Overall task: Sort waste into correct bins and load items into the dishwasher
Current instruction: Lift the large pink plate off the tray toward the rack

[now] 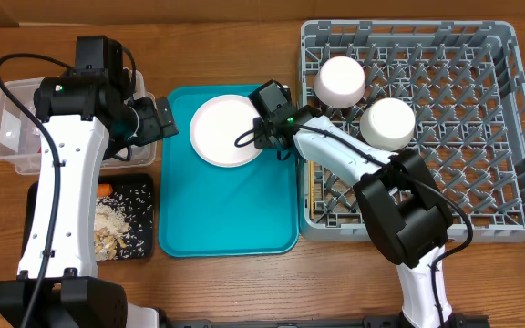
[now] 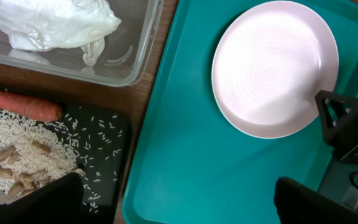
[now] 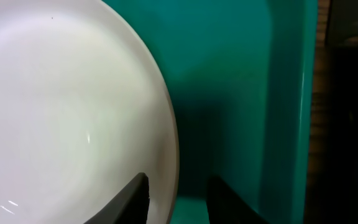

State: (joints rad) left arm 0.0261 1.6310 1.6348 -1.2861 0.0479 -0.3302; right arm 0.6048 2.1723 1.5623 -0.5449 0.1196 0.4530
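One plate (image 1: 221, 130) on teal tray (image 1: 231, 219), upper centre of frame. Right gripper (image 3: 178, 194) narrowed astride its rim, not clamped; left gripper (image 1: 160, 118) wide, empty. Needs square rim pinch, then upright between dish rack (image 1: 481, 210) pegs.

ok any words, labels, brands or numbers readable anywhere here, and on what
None: no readable text in any of the three views.
The plate, teal tray, dish rack, clear tub and black tray carry no print, label or number.
Neither the left arm nor the right arm shows lettering I can make out.
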